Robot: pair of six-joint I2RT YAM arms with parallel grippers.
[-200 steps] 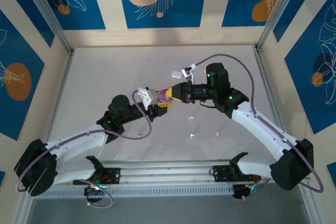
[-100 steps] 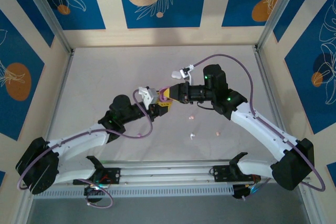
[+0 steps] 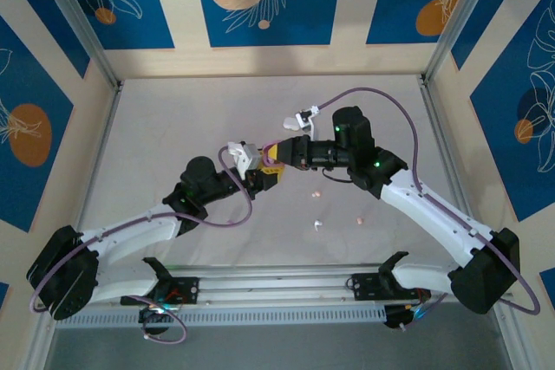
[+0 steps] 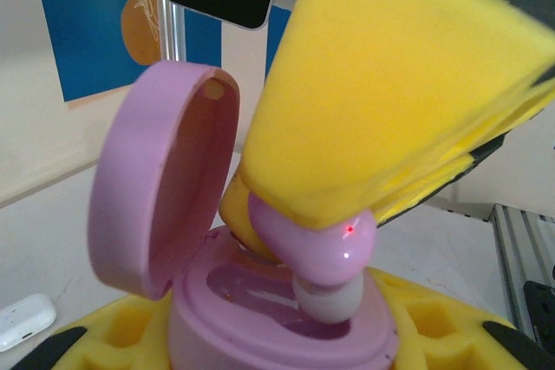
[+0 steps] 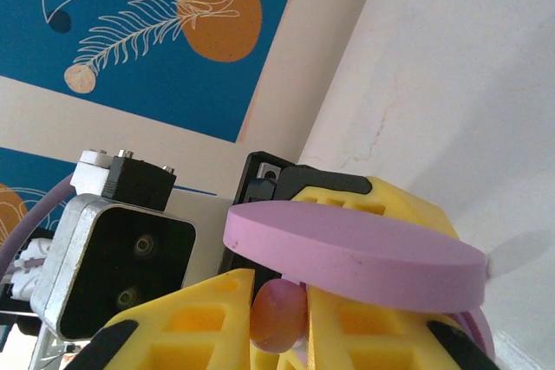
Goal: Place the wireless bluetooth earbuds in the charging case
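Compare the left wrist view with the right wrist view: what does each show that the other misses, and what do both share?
Left wrist view: the purple case with its hollow base, the inner face of its lid, the white tip of the earbud over the recess, and a white case on the table.
Right wrist view: the lid edge-on and the left arm's silver camera housing.
Both: the pale purple earbud pinched by the right gripper between its yellow fingers, and the open lid.

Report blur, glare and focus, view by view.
Left wrist: the near yellow pad is blurred; the purple bud shows a glare spot and a red dot. Right wrist: the lid is crisp, evenly lit. Top external: even light, loose buds mere specks.
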